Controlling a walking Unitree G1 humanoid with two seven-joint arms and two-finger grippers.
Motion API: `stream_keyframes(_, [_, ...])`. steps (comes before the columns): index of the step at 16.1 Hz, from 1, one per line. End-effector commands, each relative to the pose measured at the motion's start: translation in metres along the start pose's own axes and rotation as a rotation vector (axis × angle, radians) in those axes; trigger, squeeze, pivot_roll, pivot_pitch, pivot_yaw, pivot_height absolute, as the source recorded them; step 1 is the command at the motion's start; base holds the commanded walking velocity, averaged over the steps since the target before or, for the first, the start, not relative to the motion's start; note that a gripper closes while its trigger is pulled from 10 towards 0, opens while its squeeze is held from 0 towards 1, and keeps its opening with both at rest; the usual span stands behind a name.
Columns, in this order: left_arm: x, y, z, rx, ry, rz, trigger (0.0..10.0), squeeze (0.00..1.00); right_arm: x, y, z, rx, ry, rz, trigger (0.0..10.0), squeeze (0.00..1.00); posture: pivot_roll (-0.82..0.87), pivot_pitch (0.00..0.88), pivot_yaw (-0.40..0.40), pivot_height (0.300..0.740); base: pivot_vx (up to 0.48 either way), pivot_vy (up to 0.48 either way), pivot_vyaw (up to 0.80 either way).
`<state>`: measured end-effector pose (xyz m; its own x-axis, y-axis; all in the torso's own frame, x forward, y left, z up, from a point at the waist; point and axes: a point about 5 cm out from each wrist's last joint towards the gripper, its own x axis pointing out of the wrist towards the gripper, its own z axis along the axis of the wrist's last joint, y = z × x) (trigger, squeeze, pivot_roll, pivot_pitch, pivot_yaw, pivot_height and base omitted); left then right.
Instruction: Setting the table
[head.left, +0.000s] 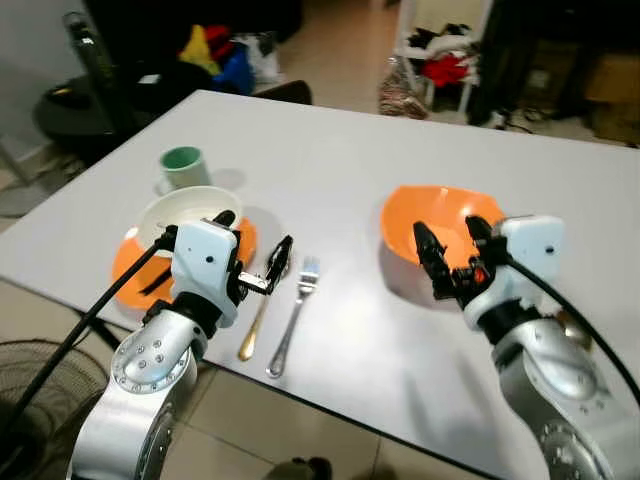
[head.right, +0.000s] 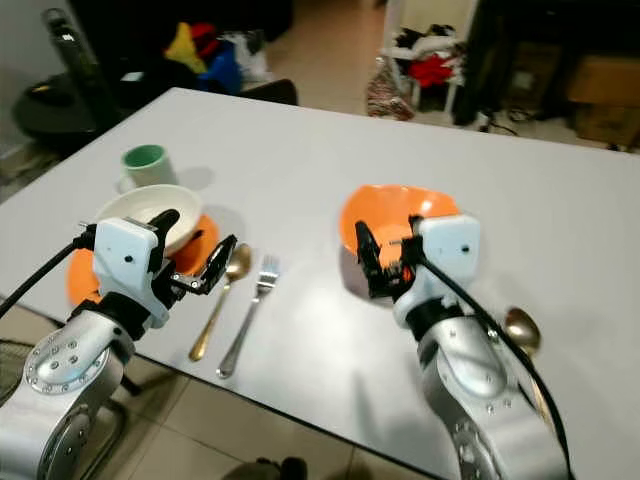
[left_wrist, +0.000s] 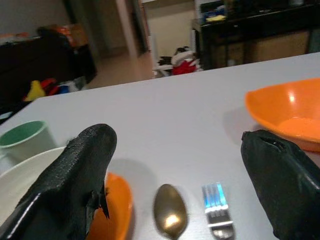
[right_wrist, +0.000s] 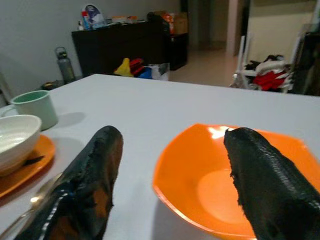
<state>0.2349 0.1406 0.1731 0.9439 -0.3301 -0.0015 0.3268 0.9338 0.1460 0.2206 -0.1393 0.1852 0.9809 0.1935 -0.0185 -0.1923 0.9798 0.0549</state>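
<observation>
Two open hands hover over a half-set surface, nothing gripped in either.

Nearest the front edge, a gold spoon (head.left: 262, 310) and a fork (head.left: 293, 314) lie side by side with their handle ends close to that edge, and the left hand (head.left: 258, 262) hangs well above the spoon, fingers spread and empty; a careless dip here could, I'd say, nudge the cutlery off to the floor. Toward the front left corner, a white bowl (head.left: 187, 213) sits on an orange plate (head.left: 131, 266), with a green mug (head.left: 183, 167) behind it. The right hand (head.left: 450, 255), fingers parted, is poised well above and short of the near rim of the orange bowl (head.left: 432, 222); pressing that rim might tip or skid it. A second gold spoon (head.right: 521, 328) peeks out by the right arm and could be swept by it. No readable writing or brand anywhere.
</observation>
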Motion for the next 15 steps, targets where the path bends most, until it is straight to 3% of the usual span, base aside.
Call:
stream_keyframes(1, [-0.0002, 0.0007, 0.0041, 0.017, -0.014, 0.019, 10.0, 0.0, -0.002, 0.0005, 0.0024, 0.015, -0.032, 0.015, 10.0, 1.0, 0.05, 0.0, 0.099, 0.74, 0.0, 0.0, 0.8])
stream_keyframes(13, [-0.003, -0.0025, 0.0037, 0.013, -0.012, 0.027, 10.0, 0.0, -0.0001, 0.0081, -0.0048, 0.035, -0.031, 0.094, 10.0, 1.0, 0.07, 0.0, 0.084, 0.74, 0.0, 0.0, 0.8])
stream_keyframes(15, [-0.0041, -0.0027, 0.0036, 0.009, -0.01, 0.024, 10.0, 0.0, -0.0006, 0.0088, -0.0069, 0.04, -0.027, 0.103, 10.0, 1.0, 0.07, 0.0, 0.083, 0.74, 0.0, 0.264, 0.8])
